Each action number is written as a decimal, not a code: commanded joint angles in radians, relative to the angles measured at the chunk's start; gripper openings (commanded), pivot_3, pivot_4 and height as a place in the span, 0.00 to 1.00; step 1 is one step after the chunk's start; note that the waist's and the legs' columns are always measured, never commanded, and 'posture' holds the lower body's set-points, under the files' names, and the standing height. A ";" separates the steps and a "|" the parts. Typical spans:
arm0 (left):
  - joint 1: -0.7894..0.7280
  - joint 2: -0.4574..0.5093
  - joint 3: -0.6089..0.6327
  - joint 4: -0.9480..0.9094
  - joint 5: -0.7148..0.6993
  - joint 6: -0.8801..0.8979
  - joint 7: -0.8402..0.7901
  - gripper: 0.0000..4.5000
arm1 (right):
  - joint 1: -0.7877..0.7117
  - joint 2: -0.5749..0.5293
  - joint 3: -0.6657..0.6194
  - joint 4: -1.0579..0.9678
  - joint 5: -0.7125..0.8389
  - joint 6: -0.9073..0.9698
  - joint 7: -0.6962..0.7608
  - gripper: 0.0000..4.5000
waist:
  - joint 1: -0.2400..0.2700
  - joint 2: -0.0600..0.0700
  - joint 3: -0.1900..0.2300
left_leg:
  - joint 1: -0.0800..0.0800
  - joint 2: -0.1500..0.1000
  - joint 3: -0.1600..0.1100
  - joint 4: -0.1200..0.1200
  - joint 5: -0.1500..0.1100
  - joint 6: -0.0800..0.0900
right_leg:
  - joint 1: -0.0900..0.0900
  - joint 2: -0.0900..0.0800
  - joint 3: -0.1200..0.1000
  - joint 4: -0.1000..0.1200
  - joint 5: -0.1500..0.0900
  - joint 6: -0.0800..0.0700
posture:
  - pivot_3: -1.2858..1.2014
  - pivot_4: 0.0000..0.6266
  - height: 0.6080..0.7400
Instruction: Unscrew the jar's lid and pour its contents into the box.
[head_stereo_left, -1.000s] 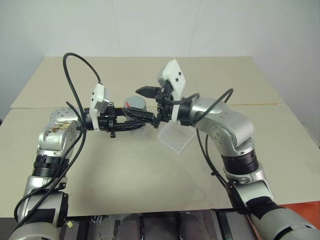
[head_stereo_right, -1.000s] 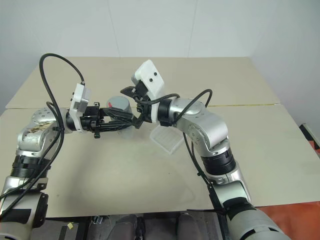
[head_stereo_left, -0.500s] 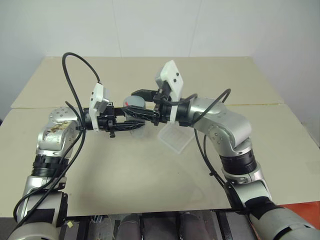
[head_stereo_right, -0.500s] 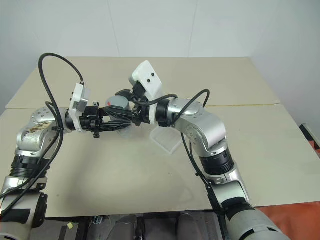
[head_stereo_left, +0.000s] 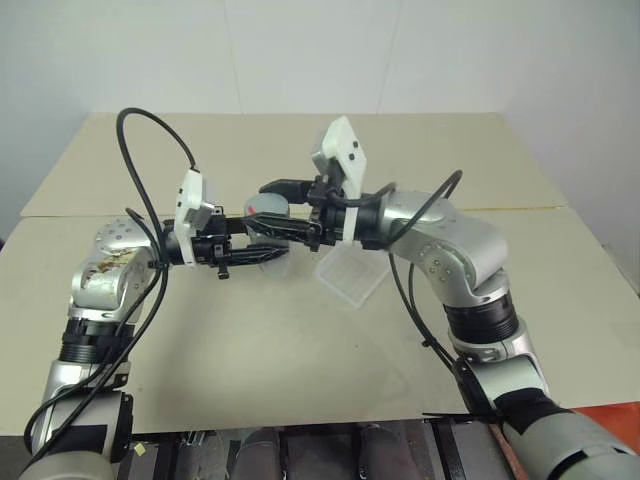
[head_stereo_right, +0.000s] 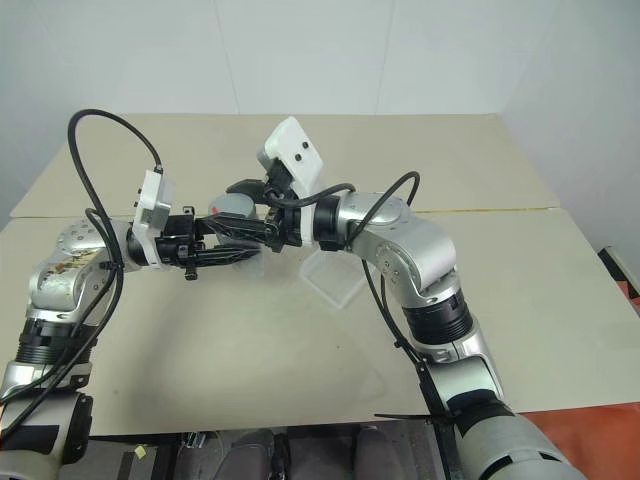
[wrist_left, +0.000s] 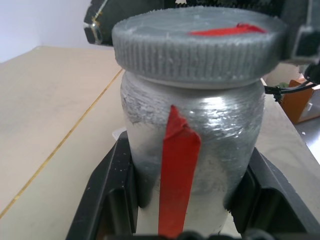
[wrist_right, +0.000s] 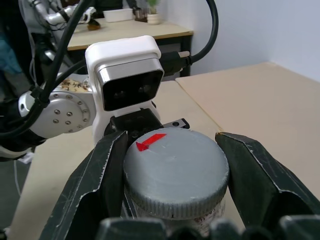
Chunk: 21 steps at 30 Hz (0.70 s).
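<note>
The jar (wrist_left: 192, 145), cloudy clear with a red strip down its side, is held upright above the table, with my left gripper (head_stereo_left: 262, 246) shut on its body. Its grey ribbed lid (wrist_right: 175, 167) bears a red mark. My right gripper (wrist_right: 176, 186) comes in from the right and is shut on the lid, one finger pressed against each side of the rim. In the left eye view, the lid (head_stereo_left: 268, 206) sits between those fingers. The contents are hidden inside the jar. The box (head_stereo_left: 350, 277), a small clear tray, lies on the table just right of and below the jar.
The beige table (head_stereo_left: 300, 350) has a seam (head_stereo_left: 520, 209) running across it toward the back right. An orange object (wrist_left: 300, 97) stands off the table's edge in the left wrist view.
My right gripper, open beside the jar a second ago, has shifted left over the lid and shut on it. The left gripper still holds the jar in the same spot.
</note>
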 joint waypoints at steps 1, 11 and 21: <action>0.052 0.029 -0.042 -0.005 0.010 0.016 -0.058 0.43 | -0.061 -0.060 -0.133 -0.048 0.000 -0.068 -0.010 0.61 | 0.000 0.001 0.000 | 0.000 0.000 0.000 0.000 0.000 0.000 | 0.000 0.000 0.000 0.000 0.000 0.000 | 0.52 0.24 1.00; 0.023 0.042 -0.024 0.039 0.010 -0.017 -0.067 0.43 | 0.022 -0.166 -0.205 -0.090 -0.004 -0.060 -0.020 0.61 | 0.001 0.000 0.000 | 0.000 0.000 0.000 0.000 -0.001 0.001 | 0.000 0.000 0.000 0.000 0.000 0.000 | 0.52 0.24 1.00; -0.053 -0.017 0.016 0.043 0.006 -0.043 0.033 0.43 | 0.442 -0.211 -0.358 -0.180 -0.167 -0.057 -0.337 0.61 | 0.013 0.000 0.000 | -0.002 -0.001 0.000 0.000 0.000 0.000 | 0.001 0.000 0.000 -0.005 0.000 0.000 | 0.52 0.24 1.00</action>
